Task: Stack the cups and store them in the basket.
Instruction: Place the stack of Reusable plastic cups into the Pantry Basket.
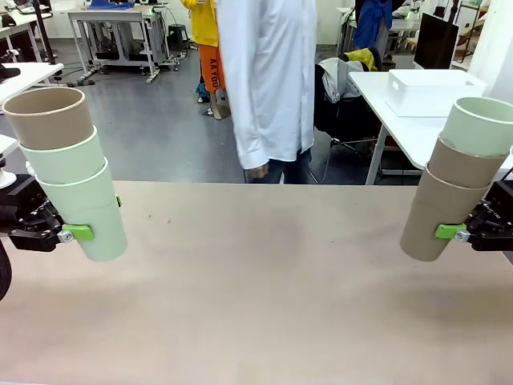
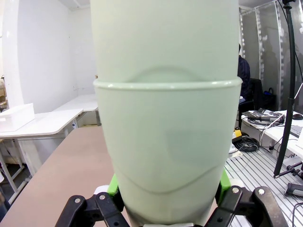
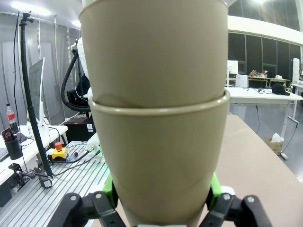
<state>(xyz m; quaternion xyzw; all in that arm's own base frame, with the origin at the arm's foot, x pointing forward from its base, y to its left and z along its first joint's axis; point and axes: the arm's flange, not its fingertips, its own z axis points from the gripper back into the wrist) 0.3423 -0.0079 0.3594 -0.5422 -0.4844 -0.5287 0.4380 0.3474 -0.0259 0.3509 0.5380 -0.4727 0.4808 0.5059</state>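
Stretching across the foreground, a matte tan tabletop (image 1: 256, 281) lies in a workshop with a grey floor and white benches. A person in a long white coat (image 1: 268, 80) stands at the table's far edge. Well beyond the right arm's fingers, a white basket (image 1: 429, 90) sits on a separate white table (image 1: 401, 124).

The left gripper (image 1: 98, 218) is clamped around the outermost mint cup (image 1: 103, 233) of a nested stack of three. Its green pads (image 2: 112, 187) press on opposite sides of the cup near its base. Above the fingers, a second mint cup (image 1: 66, 163) sits inside the first, and a tan cup (image 1: 48, 116) sits inside that. The stack tilts, with its rims leaning away from the table's middle.

The right gripper (image 1: 443, 231) grasps its own stack of three in the same way. Its fingers (image 3: 214, 187) squeeze the outer tan cup (image 1: 429, 220) low on its wall. Past the fingers, an inner tan cup (image 1: 465, 167) nests in it, and a top mint cup (image 1: 481, 124) nests in that. This stack also leans outward, mirroring the other, and the two stacks are well apart.
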